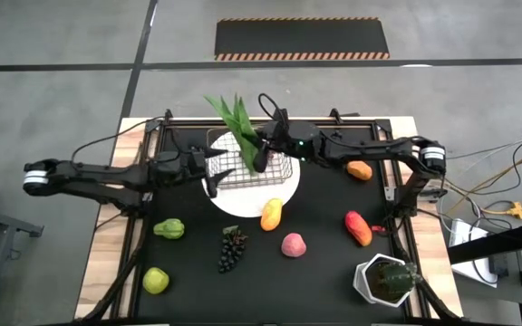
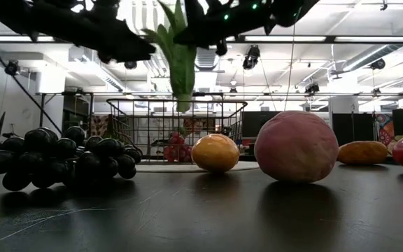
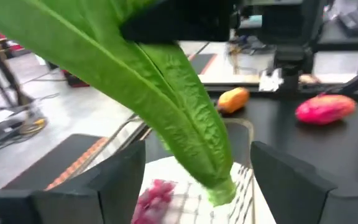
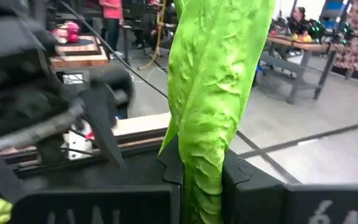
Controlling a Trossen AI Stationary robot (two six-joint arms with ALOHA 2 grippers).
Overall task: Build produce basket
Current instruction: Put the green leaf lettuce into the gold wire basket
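Observation:
The wire mesh basket [image 1: 259, 170] stands on a round white plate [image 1: 247, 201]; something pink [image 3: 156, 194] lies inside it. My right gripper [image 1: 261, 156] is shut on a green leafy stalk [image 1: 232, 116] above the basket. The stalk's stem end [image 2: 182, 105] hangs at about the height of the basket's rim [image 2: 177, 102]. My left gripper [image 1: 214, 179] is open and empty at the basket's left side, its fingers [image 3: 114, 180] pointing toward the stalk [image 3: 166, 93]. My right gripper pinches the stalk's middle stretch [image 4: 199, 167] between its two fingers, which lie across the stalk. It comes from the table's right side, above the basket. The stalk is tilted and lifted clear, its leaves fanning toward the far left and its stem end down.
On the black mat lie a green pear [image 1: 169, 228], a yellow-green apple [image 1: 156, 280], dark grapes [image 1: 232, 249], a mango [image 1: 271, 215], a peach [image 1: 294, 244], a red-orange fruit [image 1: 358, 226] and an orange fruit [image 1: 359, 169]. A potted plant [image 1: 385, 279] stands near right.

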